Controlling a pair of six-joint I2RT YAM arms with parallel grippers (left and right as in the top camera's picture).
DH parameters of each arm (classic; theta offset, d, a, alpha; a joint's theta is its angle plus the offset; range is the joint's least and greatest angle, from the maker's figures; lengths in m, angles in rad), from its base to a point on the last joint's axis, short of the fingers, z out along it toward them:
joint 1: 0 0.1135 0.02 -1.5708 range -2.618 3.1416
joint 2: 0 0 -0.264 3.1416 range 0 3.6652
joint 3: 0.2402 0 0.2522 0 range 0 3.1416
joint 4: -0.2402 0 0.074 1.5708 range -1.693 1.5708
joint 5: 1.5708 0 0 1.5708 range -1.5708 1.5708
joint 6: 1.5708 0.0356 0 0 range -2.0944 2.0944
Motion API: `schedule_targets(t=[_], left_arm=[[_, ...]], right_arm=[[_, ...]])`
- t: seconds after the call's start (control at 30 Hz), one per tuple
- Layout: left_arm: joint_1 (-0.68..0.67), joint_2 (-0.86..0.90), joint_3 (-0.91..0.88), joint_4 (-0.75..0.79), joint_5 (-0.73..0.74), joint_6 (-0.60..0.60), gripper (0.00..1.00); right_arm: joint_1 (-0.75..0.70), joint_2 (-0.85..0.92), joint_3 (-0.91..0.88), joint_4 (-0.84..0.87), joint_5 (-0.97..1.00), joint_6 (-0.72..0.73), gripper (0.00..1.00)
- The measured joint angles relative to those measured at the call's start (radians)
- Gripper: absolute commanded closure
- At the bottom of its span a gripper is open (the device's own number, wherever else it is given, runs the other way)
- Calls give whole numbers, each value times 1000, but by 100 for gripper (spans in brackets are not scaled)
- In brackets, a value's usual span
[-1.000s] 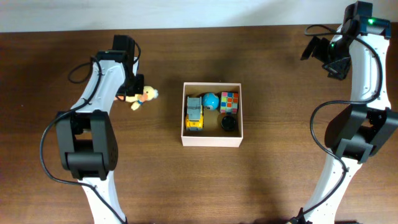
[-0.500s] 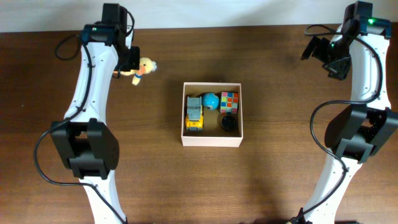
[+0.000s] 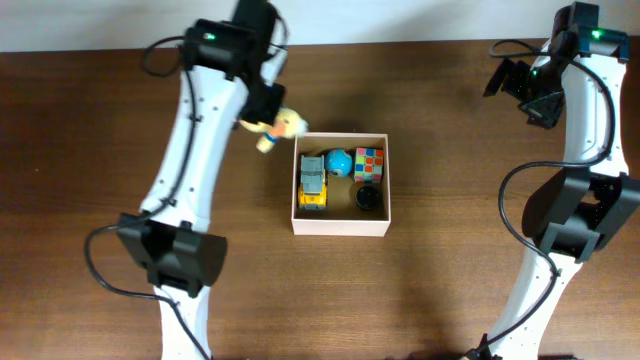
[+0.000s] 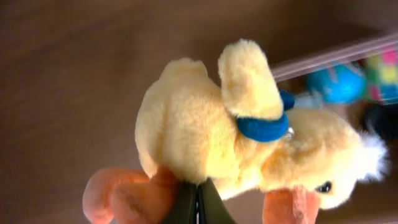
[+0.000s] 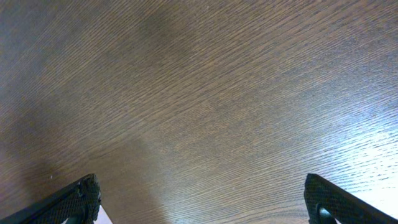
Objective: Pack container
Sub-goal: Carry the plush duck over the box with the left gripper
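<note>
My left gripper [image 4: 196, 200] is clamped on the one duck [image 4: 249, 143] just off the far-left corner of the single box [image 3: 340, 227] mid-table, which holds four toys: truck [image 3: 314, 185], ball [image 3: 338, 162], cube [image 3: 369, 164] and black toy [image 3: 367, 199], while my right gripper [image 5: 205, 208] hangs with fingers wide apart.

Yellow plush duck [image 4: 199, 130] with blue collar [image 4: 261, 127], orange feet [image 4: 124, 193]; white container [image 3: 340, 227], tan inside.

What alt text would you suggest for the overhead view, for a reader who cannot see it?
The left gripper holds a yellow plush duck just beyond the upper-left corner of the container, a square cardboard box on a wooden table. Inside lie a toy truck, blue ball, coloured cube and a black object; the right gripper is far off.
</note>
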State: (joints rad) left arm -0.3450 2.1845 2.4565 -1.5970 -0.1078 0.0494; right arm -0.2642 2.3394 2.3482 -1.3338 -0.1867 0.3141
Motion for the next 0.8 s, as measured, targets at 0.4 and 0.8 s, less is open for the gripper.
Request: schedule_targets(t=[0.4,0.8], left_arm=[[-193,0,10,-80,12,-138,98],[-259,0,10,-28,23,-446,98]], right_arm=[[0,0,0,0,0,0,1],[0,0,0,0,0,0,1]])
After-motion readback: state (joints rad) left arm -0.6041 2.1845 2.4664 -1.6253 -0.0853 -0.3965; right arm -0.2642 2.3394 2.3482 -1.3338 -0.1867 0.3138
